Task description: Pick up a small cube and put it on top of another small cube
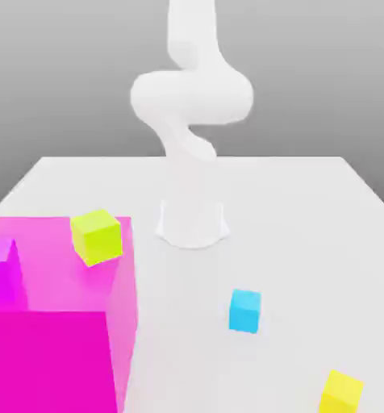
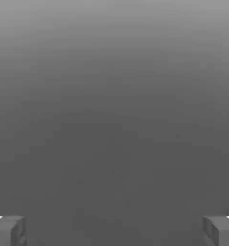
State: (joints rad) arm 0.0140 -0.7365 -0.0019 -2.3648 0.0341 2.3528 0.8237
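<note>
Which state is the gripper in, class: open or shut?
Open. In the hand view the gripper has its two fingertips far apart at opposite edges, with nothing between them.

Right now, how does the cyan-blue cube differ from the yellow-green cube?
The cyan-blue cube sits on the white table; the yellow-green cube rests on top of the big magenta block. The yellow-green cube looks somewhat larger and more turned. Both are plain, single-coloured cubes.

We saw our gripper (image 2: pixel 114 230) with its two grey fingertips (image 2: pixel 8 230) spread wide, one at each lower corner of the picture. Between them lay nothing but a plain grey backdrop, lighter above, darker below.
</note>
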